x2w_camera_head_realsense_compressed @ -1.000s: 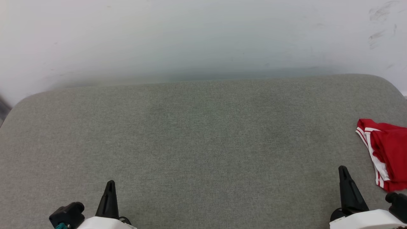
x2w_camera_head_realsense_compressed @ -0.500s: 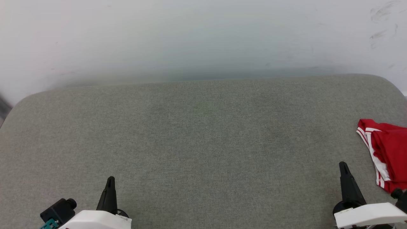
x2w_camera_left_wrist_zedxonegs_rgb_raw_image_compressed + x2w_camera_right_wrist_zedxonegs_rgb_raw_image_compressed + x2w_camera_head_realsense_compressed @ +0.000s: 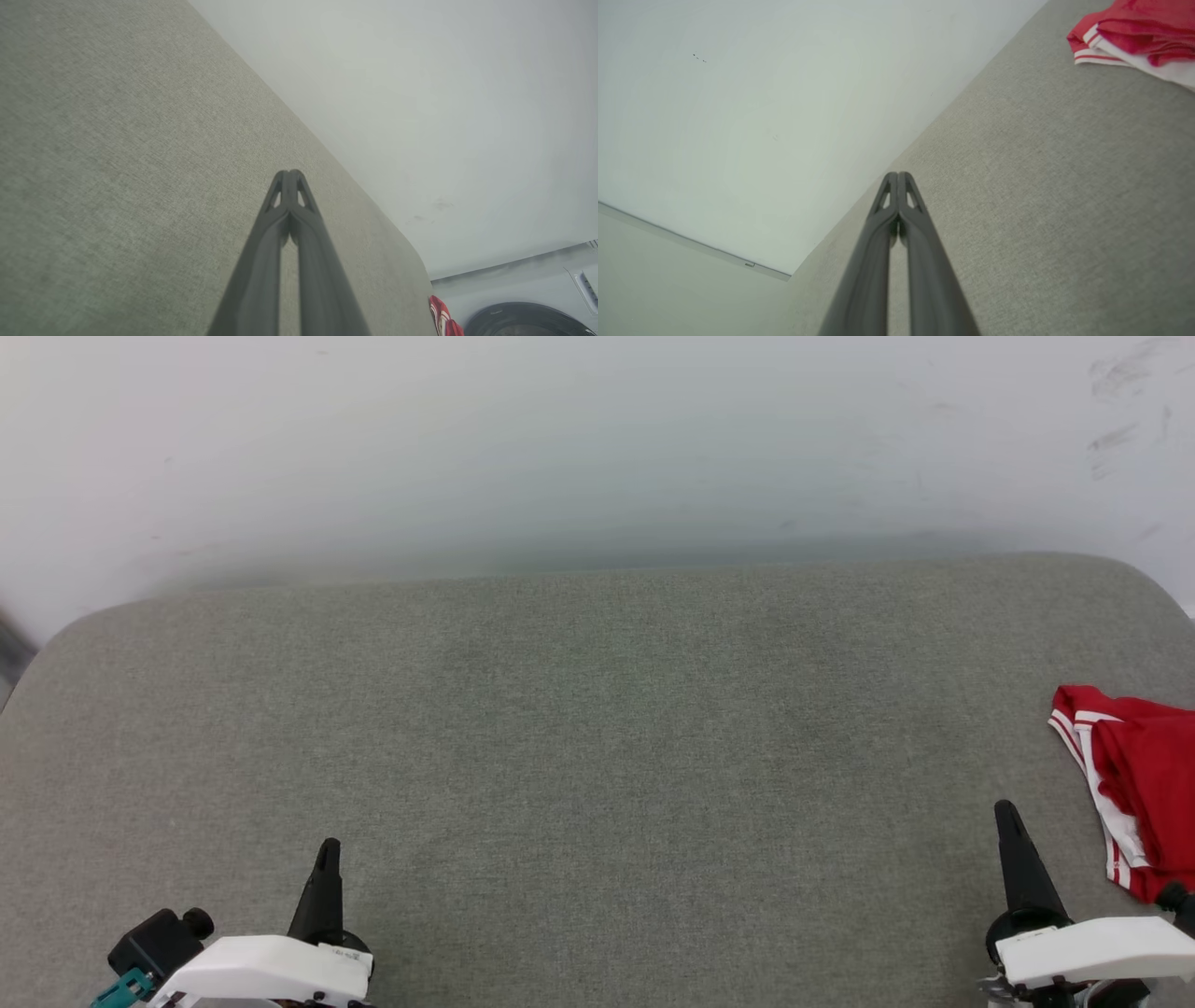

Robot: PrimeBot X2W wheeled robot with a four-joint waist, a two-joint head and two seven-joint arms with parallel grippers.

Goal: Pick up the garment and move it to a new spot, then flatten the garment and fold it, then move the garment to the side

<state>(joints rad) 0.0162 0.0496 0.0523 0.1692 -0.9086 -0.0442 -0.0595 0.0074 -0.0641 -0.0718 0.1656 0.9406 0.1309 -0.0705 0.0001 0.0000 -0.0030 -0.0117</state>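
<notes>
The red jersey-style shirt with white sleeves and red-and-white striped trim [image 3: 1134,775] lies bunched at the far right of the grey woven-fabric padded worktop [image 3: 597,756], cut off by the edge of my head view. The part that shows runs from far to near, its long axis roughly in line with my arms, and the striped trim follows the side facing the middle of the worktop. Which way the collar points I cannot tell from the crumpled folds. In my right wrist view the shirt [image 3: 1139,28] is a heap of red folds over a white sleeve edge; in my left wrist view only a sliver of it [image 3: 441,319] shows at the worktop's end. No writing on the shirt is readable.

My left jaws are pressed together, dark fingers [image 3: 266,261] meeting at the tips, well above bare fabric at the near left. My right jaws are likewise together, fingers [image 3: 871,261] touching, near the shirt but apart from it, gripping nothing.

The worktop has rounded corners and sits against a plain white wall [image 3: 560,448] with faint scuff marks [image 3: 1111,392]. Past the worktop's end stands a white appliance with a dark round door [image 3: 523,322].
</notes>
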